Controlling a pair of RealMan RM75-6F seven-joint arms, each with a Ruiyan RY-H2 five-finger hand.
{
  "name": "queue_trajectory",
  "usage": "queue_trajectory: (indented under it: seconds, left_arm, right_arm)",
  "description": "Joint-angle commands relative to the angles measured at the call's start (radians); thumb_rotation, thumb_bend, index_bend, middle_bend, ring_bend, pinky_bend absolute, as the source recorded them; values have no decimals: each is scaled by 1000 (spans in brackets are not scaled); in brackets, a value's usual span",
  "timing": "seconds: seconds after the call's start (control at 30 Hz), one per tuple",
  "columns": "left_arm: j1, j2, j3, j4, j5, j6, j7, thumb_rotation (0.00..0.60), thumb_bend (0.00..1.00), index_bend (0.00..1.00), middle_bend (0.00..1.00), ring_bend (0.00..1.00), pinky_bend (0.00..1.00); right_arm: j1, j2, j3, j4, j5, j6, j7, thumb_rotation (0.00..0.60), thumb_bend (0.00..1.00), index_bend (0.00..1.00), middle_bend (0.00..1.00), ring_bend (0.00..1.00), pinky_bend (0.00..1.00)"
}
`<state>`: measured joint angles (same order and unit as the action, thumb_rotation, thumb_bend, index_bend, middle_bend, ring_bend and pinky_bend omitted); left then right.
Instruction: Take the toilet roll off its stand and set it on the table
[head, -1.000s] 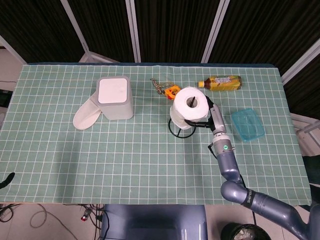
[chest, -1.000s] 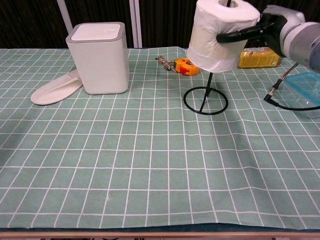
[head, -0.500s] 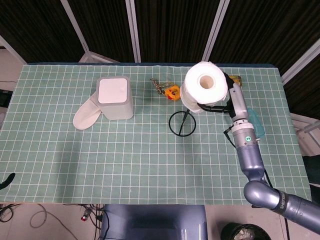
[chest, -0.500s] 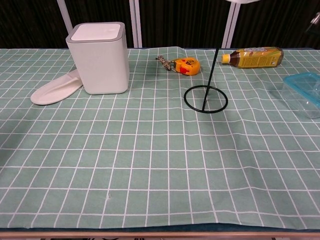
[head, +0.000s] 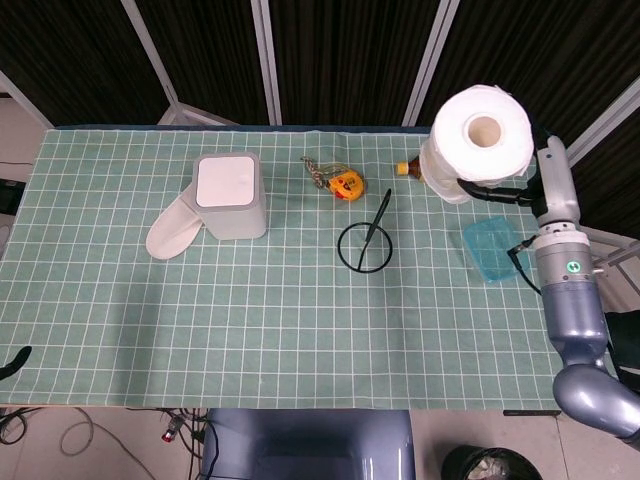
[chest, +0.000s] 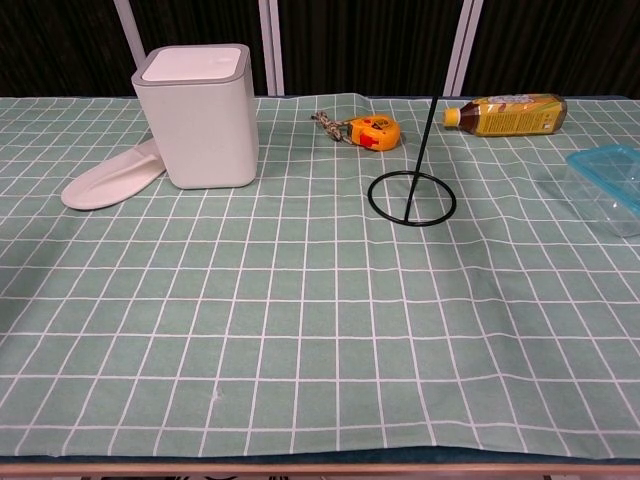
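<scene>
Green checked table (head: 250, 300) before dark curtains; right robot hand (head: 505, 188) raised high, clamped around the roll (head: 480, 140), clear of the stand (head: 366, 245).

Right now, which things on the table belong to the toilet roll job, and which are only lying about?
For the job: toilet roll, held up by the right hand; stand; table.
Lying about: bin, insole, tape measure, bottle, plastic box.

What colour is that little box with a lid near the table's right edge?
Translucent light blue; the lidded box shows best in the chest view.
</scene>
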<state>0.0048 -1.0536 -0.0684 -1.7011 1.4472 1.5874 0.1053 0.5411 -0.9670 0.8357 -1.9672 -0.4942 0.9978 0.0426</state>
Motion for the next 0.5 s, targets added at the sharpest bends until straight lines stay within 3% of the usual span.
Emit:
queue_trajectory:
  seconds: [0.03,0.23,0.5]
  left_arm:
    - [0,0,0,-1,1,0,2,600,176,35,0,0,20]
    - [-2,-3,1,-2,0,-4,10,600,175,35,0,0,20]
    - [-4,-6,2,-5,5,-7,13,600,176,35,0,0,20]
  right_arm:
    - [-93,32,-47,23,-57,-60,81,600,0,364,320,299,48]
    - [-235,6,-161,55,-303,-115,236,600,0,364,320,299,48]
    - [-350,-80,-334,60,-632,-99,399,600,0,364,319,295,48]
